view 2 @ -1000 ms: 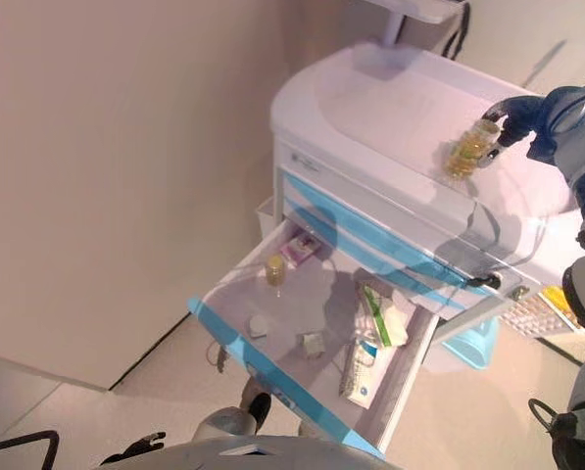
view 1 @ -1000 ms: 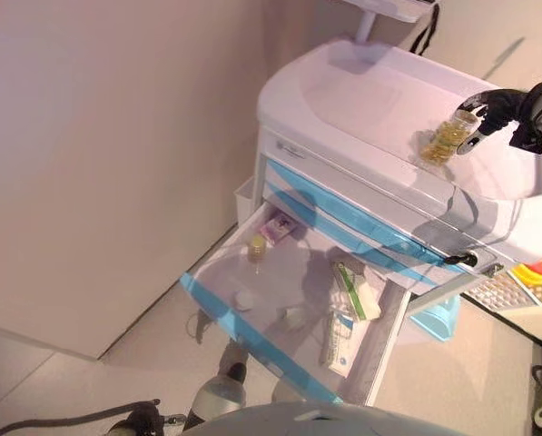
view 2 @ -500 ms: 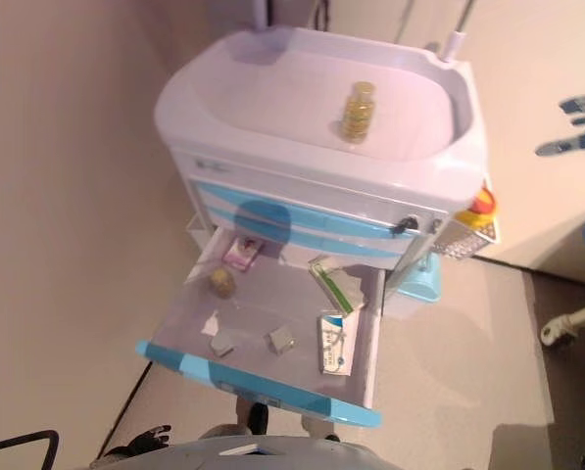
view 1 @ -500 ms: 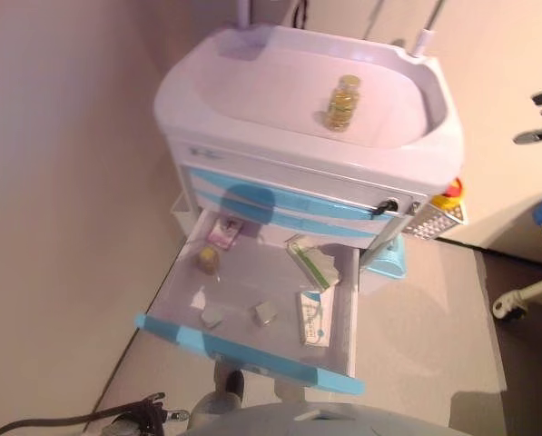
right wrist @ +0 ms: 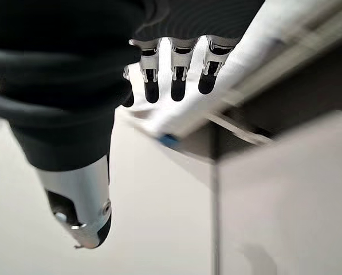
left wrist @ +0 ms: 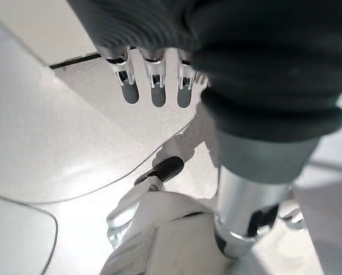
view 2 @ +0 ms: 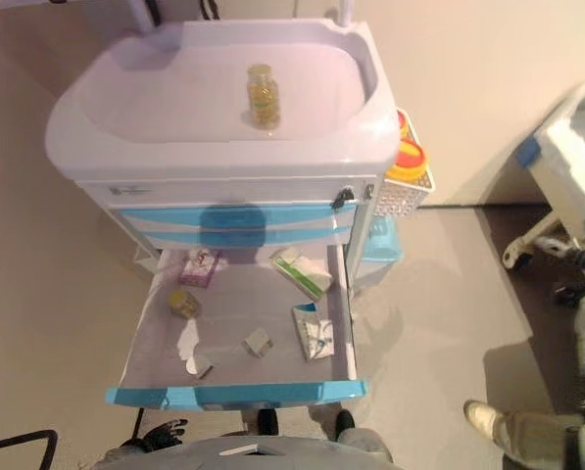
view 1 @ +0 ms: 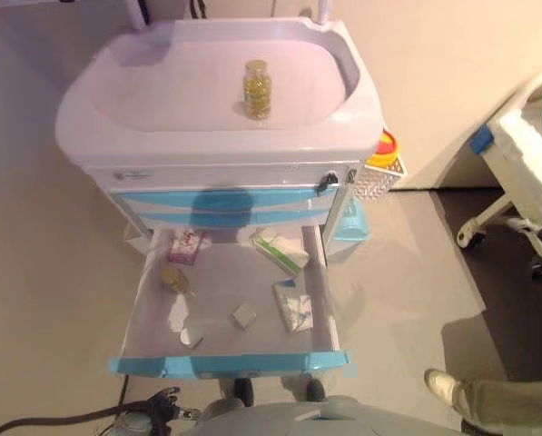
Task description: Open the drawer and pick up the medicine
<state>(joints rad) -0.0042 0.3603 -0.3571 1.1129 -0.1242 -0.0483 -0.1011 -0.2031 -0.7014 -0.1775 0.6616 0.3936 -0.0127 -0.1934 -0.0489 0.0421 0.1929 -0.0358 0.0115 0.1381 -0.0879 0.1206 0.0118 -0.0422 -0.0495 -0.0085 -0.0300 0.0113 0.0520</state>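
Drawer (view 1: 230, 363) open: smooth white plastic tray, blue front strip. One clear cylindrical medicine bottle (view 1: 257, 89), yellow contents, upright on glossy cart top (view 1: 162, 91). Second small bottle (view 1: 172, 279) and four cartons in drawer. Left hand (left wrist: 153, 86) and right hand (right wrist: 176, 74) hang empty, fingers straight.

Drawer (view 1: 230, 363) items too small to identify.
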